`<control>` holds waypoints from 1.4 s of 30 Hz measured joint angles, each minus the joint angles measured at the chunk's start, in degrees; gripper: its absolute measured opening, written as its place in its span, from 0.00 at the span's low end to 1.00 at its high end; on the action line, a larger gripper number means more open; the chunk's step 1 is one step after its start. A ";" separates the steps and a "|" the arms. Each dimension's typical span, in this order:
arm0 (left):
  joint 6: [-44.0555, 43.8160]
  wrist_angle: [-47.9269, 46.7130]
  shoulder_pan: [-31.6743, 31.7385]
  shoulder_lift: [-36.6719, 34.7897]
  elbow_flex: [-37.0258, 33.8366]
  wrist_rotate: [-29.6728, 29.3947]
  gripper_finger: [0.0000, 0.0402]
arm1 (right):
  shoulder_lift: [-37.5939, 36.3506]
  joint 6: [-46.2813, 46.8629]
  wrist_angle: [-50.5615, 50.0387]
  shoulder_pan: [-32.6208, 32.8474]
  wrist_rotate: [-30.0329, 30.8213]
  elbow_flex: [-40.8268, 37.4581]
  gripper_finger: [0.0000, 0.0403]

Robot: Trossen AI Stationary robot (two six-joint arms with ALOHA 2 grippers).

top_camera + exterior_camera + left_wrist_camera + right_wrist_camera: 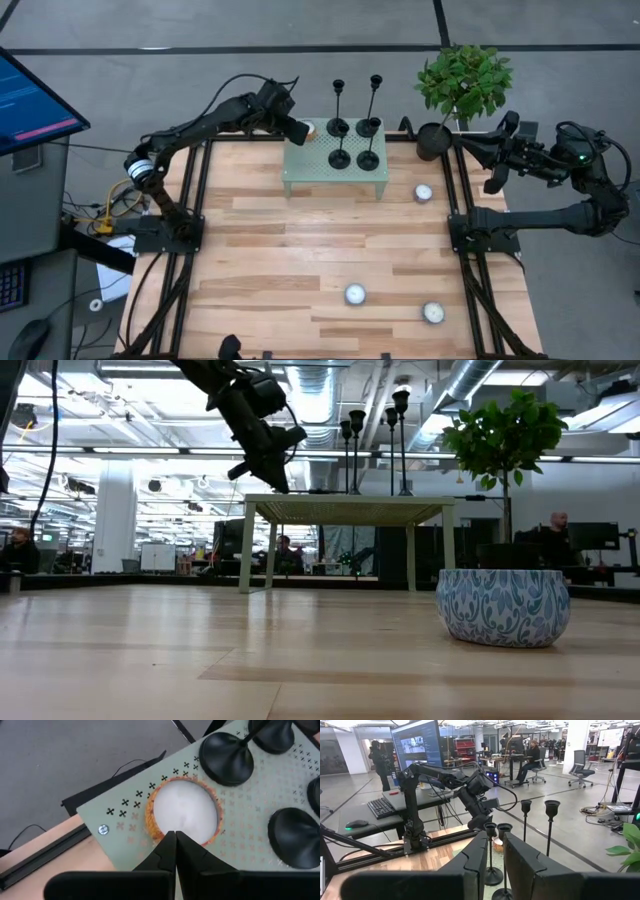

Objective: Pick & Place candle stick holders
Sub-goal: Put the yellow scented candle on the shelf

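Four black candle stick holders stand by their disc bases on a pale green perforated stand (335,180) at the table's far edge: two tall (338,127) (368,127) at the back, two short (340,158) (368,160) in front. My left gripper (300,130) is shut, just above the stand's far left corner, its tips (175,835) at the rim of a white candle in an orange-rimmed cup (184,810). The nearest holder base (227,752) is beside that candle. My right gripper (495,851) is open and empty, off the table's far right corner, facing the holders. My left gripper's shut fingertips stand at the near rim of the orange-rimmed candle cup (159,833), coming down at a slant from the table's left. I cannot tell whether they touch it.
A leafy plant in a black pot (435,140) stands right of the stand. White candles in patterned cups sit on the table at the right (423,192) and near the front (355,294) (433,312); one shows close in the low view (503,605). People sit in the room beyond.
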 joint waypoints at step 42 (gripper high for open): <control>-1.94 -0.85 -2.64 2.56 0.00 -4.33 0.00 | 0.00 -0.25 -1.03 0.01 0.02 0.00 0.14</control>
